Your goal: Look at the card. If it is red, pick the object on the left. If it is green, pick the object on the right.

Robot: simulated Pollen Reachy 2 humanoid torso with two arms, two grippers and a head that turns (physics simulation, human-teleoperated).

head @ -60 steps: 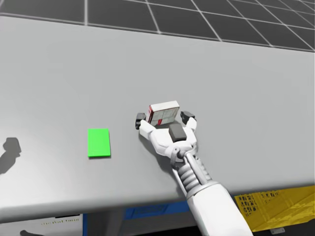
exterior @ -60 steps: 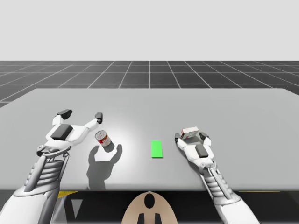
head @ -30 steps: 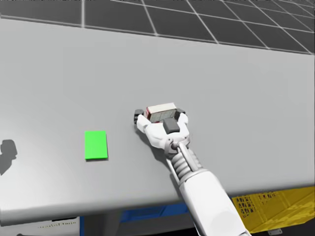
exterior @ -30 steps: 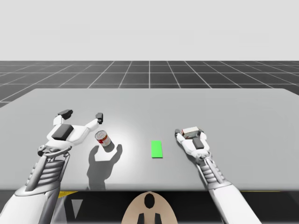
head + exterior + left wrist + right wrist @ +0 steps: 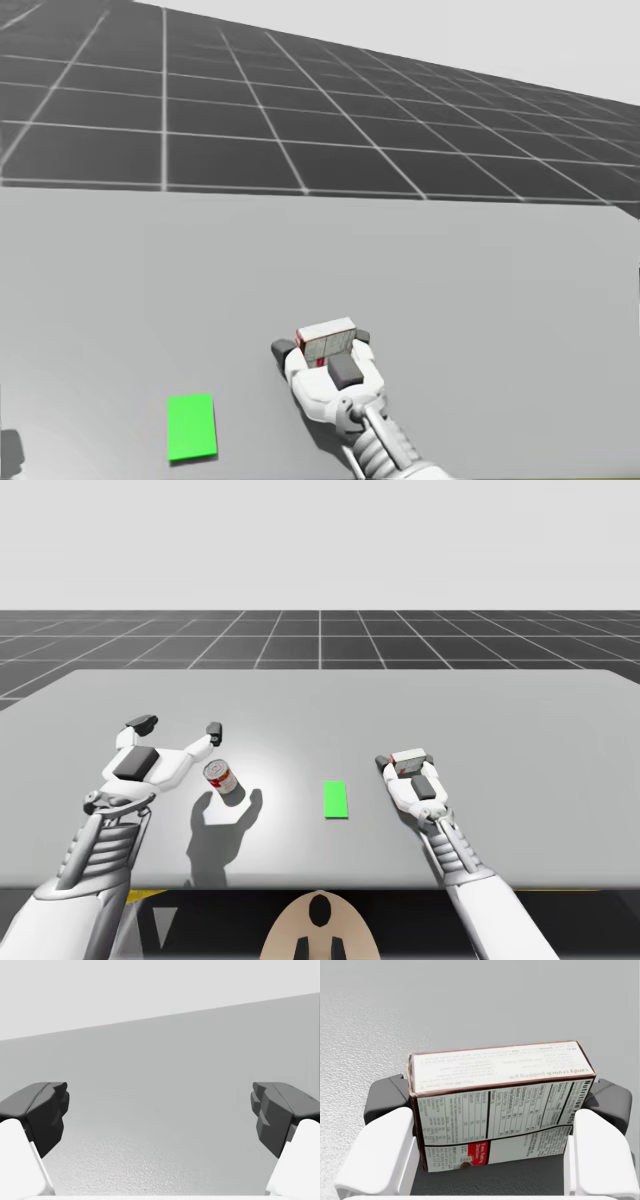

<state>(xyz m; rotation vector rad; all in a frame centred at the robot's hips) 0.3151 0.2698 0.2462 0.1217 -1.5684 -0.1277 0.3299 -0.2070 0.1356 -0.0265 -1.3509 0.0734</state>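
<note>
Quick count: one green card (image 5: pixel 335 800), one red-and-white can (image 5: pixel 219 777), one white box with dark red edges (image 5: pixel 500 1095), and two hands. The card lies flat mid-desk, the can stands upright to its left and the box is to its right. My right hand (image 5: pixel 404 767) is clamped on the box, with a finger pressed on each short end. From the high view its palm hides the box's lower part, so I can't tell whether it's off the desk (image 5: pixel 500 710). My left hand (image 5: pixel 177 727) hangs spread wide just beside the can, with nothing between its fingers. In the head view the arm is cut off at the bottom edge. A broad stretch of bare desk runs from the box toward the far and right edges.
</note>
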